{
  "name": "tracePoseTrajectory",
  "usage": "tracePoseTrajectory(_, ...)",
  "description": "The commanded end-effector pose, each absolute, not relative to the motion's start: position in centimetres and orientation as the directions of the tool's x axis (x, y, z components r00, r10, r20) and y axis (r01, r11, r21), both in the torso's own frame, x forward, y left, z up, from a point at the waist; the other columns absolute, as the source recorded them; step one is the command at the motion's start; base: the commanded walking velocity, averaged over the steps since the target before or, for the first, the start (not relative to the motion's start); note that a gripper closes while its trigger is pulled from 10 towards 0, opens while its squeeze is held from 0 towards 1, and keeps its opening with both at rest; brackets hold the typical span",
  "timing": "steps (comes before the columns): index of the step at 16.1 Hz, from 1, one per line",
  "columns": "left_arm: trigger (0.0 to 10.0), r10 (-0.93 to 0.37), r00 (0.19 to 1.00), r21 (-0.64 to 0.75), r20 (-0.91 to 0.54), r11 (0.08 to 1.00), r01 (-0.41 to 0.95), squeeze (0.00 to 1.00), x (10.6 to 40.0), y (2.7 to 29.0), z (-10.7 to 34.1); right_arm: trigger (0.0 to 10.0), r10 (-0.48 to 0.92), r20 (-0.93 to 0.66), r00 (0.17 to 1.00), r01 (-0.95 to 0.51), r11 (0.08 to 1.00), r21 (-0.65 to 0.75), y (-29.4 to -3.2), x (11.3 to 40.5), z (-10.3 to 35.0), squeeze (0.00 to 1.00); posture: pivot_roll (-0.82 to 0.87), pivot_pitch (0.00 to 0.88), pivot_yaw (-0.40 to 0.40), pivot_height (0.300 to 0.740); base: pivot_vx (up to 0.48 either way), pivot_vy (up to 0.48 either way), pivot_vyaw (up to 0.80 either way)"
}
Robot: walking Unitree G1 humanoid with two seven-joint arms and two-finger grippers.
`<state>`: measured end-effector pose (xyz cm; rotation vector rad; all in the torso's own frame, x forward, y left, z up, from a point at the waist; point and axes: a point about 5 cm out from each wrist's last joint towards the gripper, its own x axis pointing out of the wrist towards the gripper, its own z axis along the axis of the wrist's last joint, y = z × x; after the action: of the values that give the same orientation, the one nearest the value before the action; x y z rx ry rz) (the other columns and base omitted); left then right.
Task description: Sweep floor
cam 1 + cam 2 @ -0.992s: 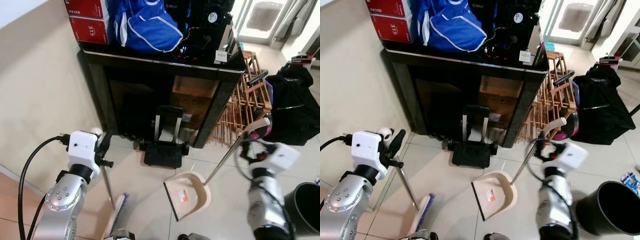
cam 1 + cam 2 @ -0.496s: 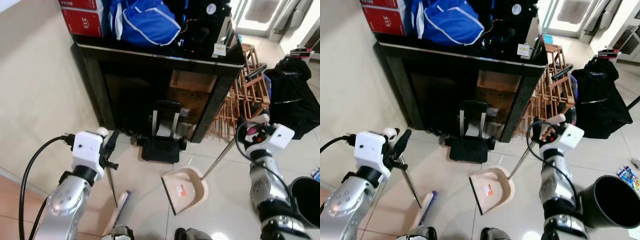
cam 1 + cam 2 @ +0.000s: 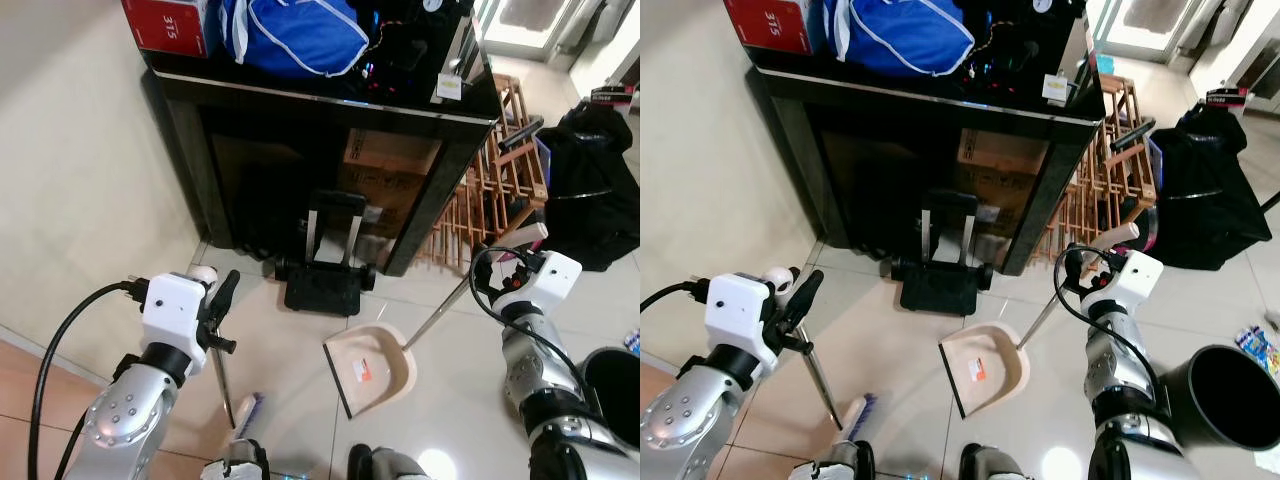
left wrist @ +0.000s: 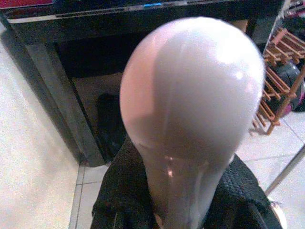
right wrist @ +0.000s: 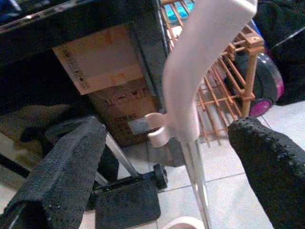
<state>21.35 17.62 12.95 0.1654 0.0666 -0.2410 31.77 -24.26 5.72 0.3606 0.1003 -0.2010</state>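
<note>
The left gripper (image 3: 800, 300) grips the top of the broom (image 3: 825, 385), its fingers (image 4: 119, 200) closed around the pale handle just under the rounded knob; the metal shaft runs down and back to the brush (image 3: 862, 412), which rests on the tiled floor (image 3: 890, 350) near the robot's feet, so the bristles are already low enough to push dirt sideways. The right gripper (image 3: 1095, 270) is open around the top of the dustpan's long handle; in the right wrist view its fingers (image 5: 66, 167) stand wide on either side of the pale grip, not yet holding it. The handle slants down to the left, so the pan lies flat on the tiles with its mouth turned toward the brush, ready to receive what is swept in. Brush and pan are near each other but apart; the likely next step is closing the right gripper on the dustpan's handle. Behind stand a dark cabinet (image 3: 940, 130) with a folded black trolley (image 3: 940, 280) leaning against it; a wooden rack (image 3: 1110, 180) beside it; a black bin (image 3: 1225, 395) to the right.
</note>
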Motion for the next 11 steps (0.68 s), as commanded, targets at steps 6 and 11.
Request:
tracePoseTrajectory(6,10.0,-0.224,0.968,0.196,-0.109,0.950,0.242,0.00,19.8,18.5,13.6,10.0,-0.232,-0.120,0.965,0.258,0.914,0.314,-25.5,32.7,6.9,0.00,0.19,0.232,-0.054,0.740,0.000,0.000,0.00)
tracePoseTrajectory(11,10.0,-0.199,0.974,0.203,-0.111,0.955,0.219,0.00,19.3,18.8,13.8,10.0,-0.297,-0.125,0.947,0.321,0.905,0.281,-26.3,33.1,7.5,0.00,0.23,0.226,-0.062,0.740,0.000,0.000,0.00)
